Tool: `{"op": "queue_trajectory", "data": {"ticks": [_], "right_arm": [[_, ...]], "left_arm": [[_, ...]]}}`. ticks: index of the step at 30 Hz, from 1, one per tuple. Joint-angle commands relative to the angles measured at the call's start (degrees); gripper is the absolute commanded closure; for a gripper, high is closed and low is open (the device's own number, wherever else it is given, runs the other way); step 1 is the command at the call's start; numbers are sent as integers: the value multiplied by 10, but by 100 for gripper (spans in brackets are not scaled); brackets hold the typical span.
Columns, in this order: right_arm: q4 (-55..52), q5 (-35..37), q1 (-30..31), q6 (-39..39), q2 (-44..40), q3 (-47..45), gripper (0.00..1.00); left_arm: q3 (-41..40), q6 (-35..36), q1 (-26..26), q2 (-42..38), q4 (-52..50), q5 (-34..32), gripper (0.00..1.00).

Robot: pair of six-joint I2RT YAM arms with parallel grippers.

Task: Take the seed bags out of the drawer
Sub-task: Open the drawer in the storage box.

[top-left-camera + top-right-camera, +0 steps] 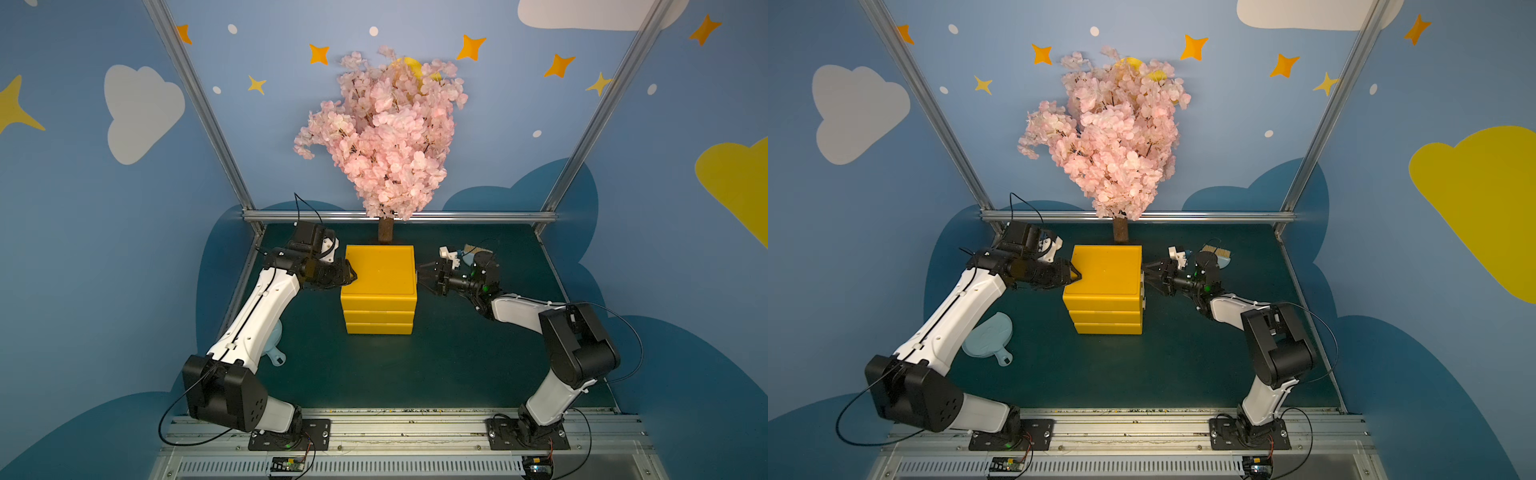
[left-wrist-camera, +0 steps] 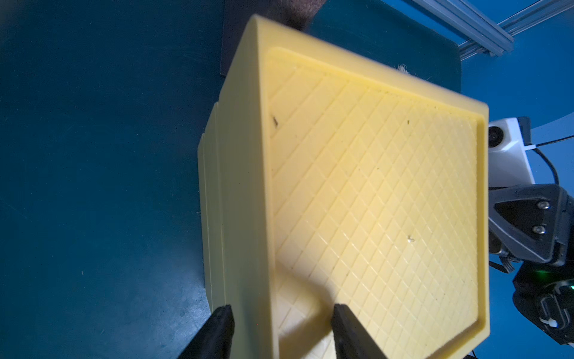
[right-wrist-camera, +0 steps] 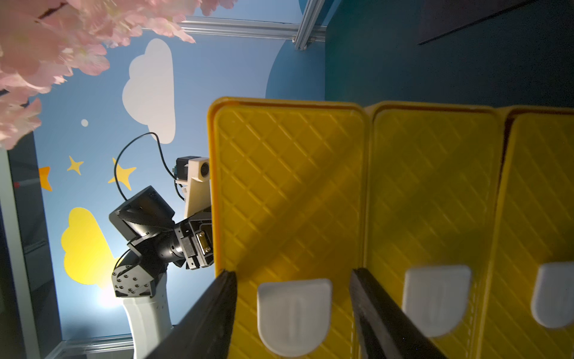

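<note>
Step in hand, by my read: open the top drawer [image 3: 289, 186].

- The right gripper [image 3: 292, 273] is open, jaws either side of the white handle [image 3: 295, 314] with a gap on both sides. It holds nothing.
- The left gripper [image 2: 281, 310] is clamped on the cabinet [image 1: 380, 270] rim, bracing it.
- The seed bags show in no view. All three drawers look closed, so presumably they're inside.

To do it well:
- Centre the jaws on the handle and close fully before pulling.
- Pull straight along the drawer's axis.
- Leave the left clamp on so the cabinet doesn't slide or tip.

Views:
- Only the right wrist view shows the handles clearly and the jaw gaps. A top view gives slivers at the cabinet's right edge.
- Only the left wrist view shows fingers straddling the rim.
- Top views alone show the brush [image 1: 1219, 253] clearly, upper right of the cabinet.
</note>
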Motion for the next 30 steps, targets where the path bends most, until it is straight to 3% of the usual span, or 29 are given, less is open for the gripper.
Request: {"op": "queue_trajectory", "data": {"ticks": [1, 30], "right_arm": [[85, -10, 3, 42, 9, -11, 42], [76, -11, 8, 38, -15, -40, 70]], "left_arm": [[-11, -2, -2, 4, -9, -2, 44], [-14, -8, -8, 4, -12, -6, 44]]}}
